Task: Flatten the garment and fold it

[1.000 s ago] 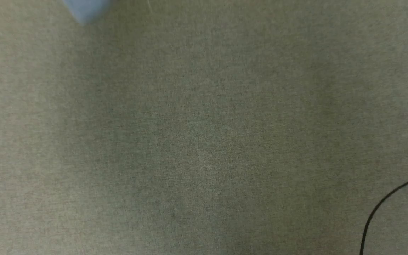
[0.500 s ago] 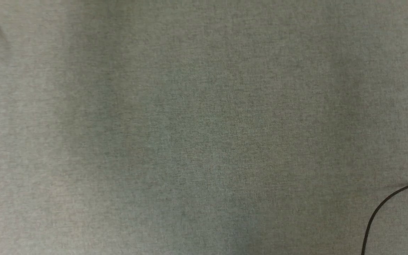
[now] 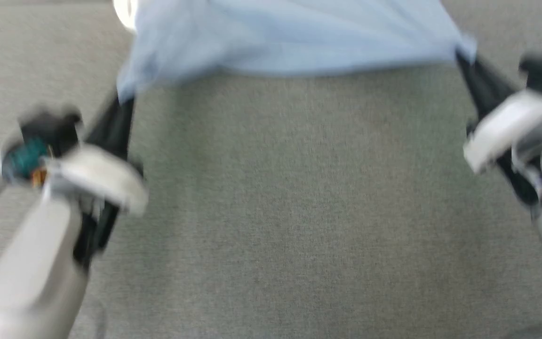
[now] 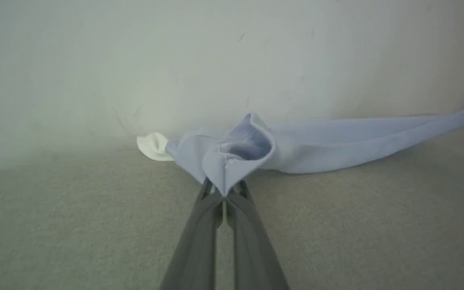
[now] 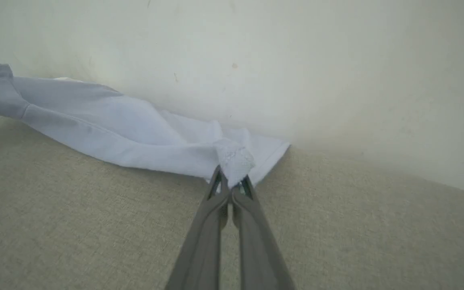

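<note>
The garment (image 3: 290,37) is a light blue shirt stretched across the top of the head view, blurred. My left gripper (image 3: 124,96) is shut on its left corner, and my right gripper (image 3: 461,54) is shut on its right corner. In the left wrist view my left gripper (image 4: 224,191) pinches a bunched blue fold of the garment (image 4: 316,145), with a bit of white collar (image 4: 153,146) behind it. In the right wrist view my right gripper (image 5: 232,183) clamps a hem corner of the garment (image 5: 115,129).
Grey-green woven cloth covers the table (image 3: 290,212) below the garment. A pale wall (image 4: 216,60) rises just behind the table's far edge, close to the garment in both wrist views.
The head view has shifted. Earlier it showed bare tablecloth and a black cable at lower right; now both arms and the stretched garment are in view.
</note>
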{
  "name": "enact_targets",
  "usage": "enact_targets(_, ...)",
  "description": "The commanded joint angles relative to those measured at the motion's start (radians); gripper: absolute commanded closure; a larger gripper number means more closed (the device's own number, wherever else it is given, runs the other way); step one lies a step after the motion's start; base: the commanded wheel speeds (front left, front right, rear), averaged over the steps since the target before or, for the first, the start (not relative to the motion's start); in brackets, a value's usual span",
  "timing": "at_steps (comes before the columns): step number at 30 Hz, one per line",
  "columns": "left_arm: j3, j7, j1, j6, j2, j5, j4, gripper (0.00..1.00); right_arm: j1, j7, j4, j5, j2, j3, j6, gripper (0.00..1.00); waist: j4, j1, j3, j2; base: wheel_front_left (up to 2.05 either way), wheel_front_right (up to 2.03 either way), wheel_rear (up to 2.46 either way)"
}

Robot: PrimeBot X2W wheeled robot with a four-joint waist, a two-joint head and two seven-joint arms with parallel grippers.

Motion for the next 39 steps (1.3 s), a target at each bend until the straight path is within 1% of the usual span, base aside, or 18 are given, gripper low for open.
enact_targets(1, -0.008, 0.038, 0.099, 0.011, 0.041, -0.009, -0.048, 1.0, 0.07, 0.004, -0.031, 0.019, -0.027, 0.008, -0.001, 1.0, 0.037, 0.0003, -0.134, 0.0, 0.0, 0.0, 0.0)
enact_targets(6, -0.029, 0.157, 0.337, 0.033, 0.141, -0.048, -0.178, 1.0, 0.238, 0.05, -0.093, 0.056, -0.08, 0.005, -0.001, 1.0, 0.057, 0.0003, -0.223, 0.0, 0.0, 0.0, 0.0)
enact_targets(10, -0.027, 0.223, 0.484, 0.058, 0.218, -0.072, -0.266, 1.0, 0.353, 0.087, -0.142, 0.059, -0.121, -0.017, -0.001, 1.0, 0.069, 0.0003, -0.277, 0.0, 0.0, 0.0, 0.0)
enact_targets(12, -0.02, 0.245, 0.544, 0.073, 0.24, -0.095, -0.301, 1.0, 0.412, 0.108, -0.163, 0.064, -0.136, -0.044, -0.001, 1.0, 0.076, 0.0003, -0.307, 0.0, 0.0, 0.0, 0.0)
enact_targets(15, -0.019, 0.279, 0.633, 0.073, 0.257, -0.154, -0.357, 1.0, 0.511, 0.148, -0.201, 0.064, -0.158, -0.086, -0.001, 1.0, 0.085, 0.0003, -0.359, 0.0, 0.0, 0.0, 0.0)
enact_targets(19, -0.013, 0.325, 0.746, 0.091, 0.286, -0.218, -0.431, 1.0, 0.65, 0.241, -0.276, 0.079, -0.183, -0.132, -0.001, 1.0, 0.086, 0.0003, -0.412, 0.0, 0.0, 0.0, 0.0)
enact_targets(23, -0.025, 0.37, 0.839, 0.1, 0.308, -0.271, -0.507, 1.0, 0.787, 0.354, -0.362, 0.101, -0.206, -0.196, -0.001, 1.0, 0.086, 0.0003, -0.438, 0.0, 0.0, 0.0, 0.0)
enact_targets(24, -0.025, 0.37, 0.839, 0.1, 0.308, -0.271, -0.507, 1.0, 0.787, 0.354, -0.362, 0.101, -0.206, -0.196, -0.001, 1.0, 0.086, 0.0003, -0.438, 0.0, 0.0, 0.0, 0.0)
enact_targets(25, -0.033, 0.383, 0.861, 0.101, 0.315, -0.279, -0.521, 1.0, 0.821, 0.386, -0.381, 0.107, -0.206, -0.216, -0.001, 1.0, 0.085, 0.0003, -0.443, 0.0, 0.0, 0.0, 0.0)
enact_targets(28, -0.062, 0.437, 0.926, 0.098, 0.316, -0.342, -0.556, 1.0, 0.923, 0.489, -0.426, 0.116, -0.196, -0.273, -0.001, 1.0, 0.082, 0.0003, -0.458, 0.0, 0.0, 0.0, 0.0)
enact_targets(30, -0.065, 0.459, 0.957, 0.101, 0.304, -0.397, -0.573, 1.0, 0.979, 0.548, -0.455, 0.118, -0.177, -0.312, -0.001, 1.0, 0.079, 0.0003, -0.459, 0.0, 0.0, 0.0, 0.0)
enact_targets(31, -0.068, 0.465, 0.965, 0.099, 0.305, -0.407, -0.579, 1.0, 0.997, 0.569, -0.473, 0.113, -0.169, -0.326, -0.001, 1.0, 0.076, 0.0003, -0.458, 0.0, 0.0, 0.0, 0.0)
enact_targets(34, -0.075, 0.465, 0.961, 0.088, 0.3, -0.41, -0.587, 1.0, 1.022, 0.595, -0.528, 0.093, -0.14, -0.361, -0.001, 1.0, 0.07, 0.0003, -0.453, 0.0, 0.0, 0.0, 0.0)
enact_targets(39, -0.061, 0.413, 0.896, 0.082, 0.271, -0.364, -0.587, 1.0, 1.004, 0.577, -0.592, 0.082, -0.095, -0.406, -0.001, 1.0, 0.059, 0.0003, -0.439, 0.0, 0.0, 0.0, 0.0)
